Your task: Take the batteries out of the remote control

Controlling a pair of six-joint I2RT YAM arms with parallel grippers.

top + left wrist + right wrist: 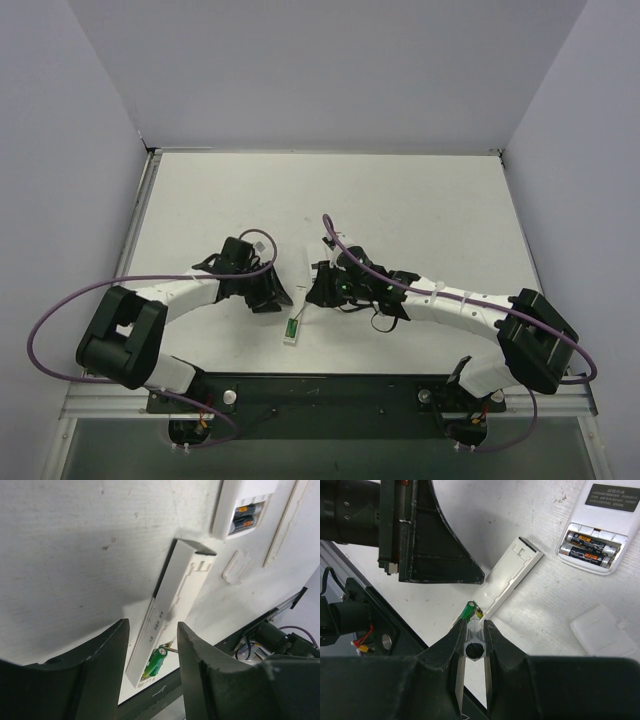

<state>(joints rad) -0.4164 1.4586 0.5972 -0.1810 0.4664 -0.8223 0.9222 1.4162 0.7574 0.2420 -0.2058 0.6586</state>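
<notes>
A matt, faintly scuffed white desk [400,200] was enclosed by plain pale walls [330,70]. A slim white plastic remote [177,592] was laid flat on it, two green batteries [156,662] seated at its open end. The left gripper [151,630] was held over it, dark jaws wide and empty. The right gripper [474,627] was closed narrowly on a small grey cylinder [474,649], viewed end-on. Two dark batteries [590,541] were seated in a broader remote [607,510] nearby
</notes>
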